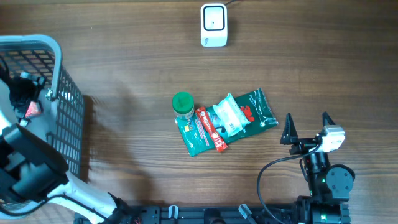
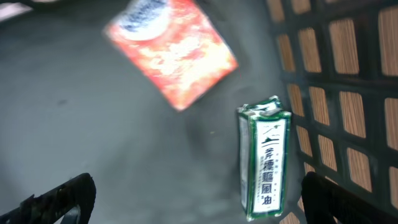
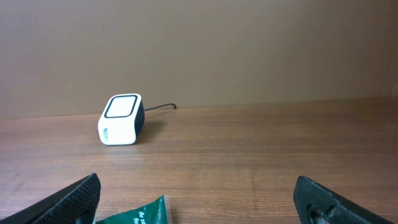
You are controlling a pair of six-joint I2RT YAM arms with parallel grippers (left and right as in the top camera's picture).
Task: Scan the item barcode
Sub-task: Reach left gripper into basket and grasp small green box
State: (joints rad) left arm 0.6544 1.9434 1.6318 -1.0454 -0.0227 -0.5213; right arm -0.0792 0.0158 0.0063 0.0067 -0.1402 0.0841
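The white barcode scanner point(image 1: 213, 25) stands at the table's far edge and shows again point(image 3: 121, 119) ahead of my right gripper. Mid-table lies a pile of items: a green-capped bottle point(image 1: 183, 104), a red tube point(image 1: 208, 129), a clear white packet point(image 1: 228, 116) and a green pouch point(image 1: 258, 109). My right gripper point(image 1: 308, 124) is open and empty, just right of the pile, with the pouch's corner point(image 3: 140, 214) by its left finger. My left gripper point(image 2: 199, 202) is open inside the basket point(image 1: 59, 87), above a green-and-white box point(image 2: 264, 158) and a red packet point(image 2: 171, 50).
The wire basket's grid wall point(image 2: 348, 74) stands close on the right of the left gripper. The scanner's cable point(image 3: 160, 107) trails off behind it. Bare wood table point(image 1: 124, 56) lies between basket, pile and scanner.
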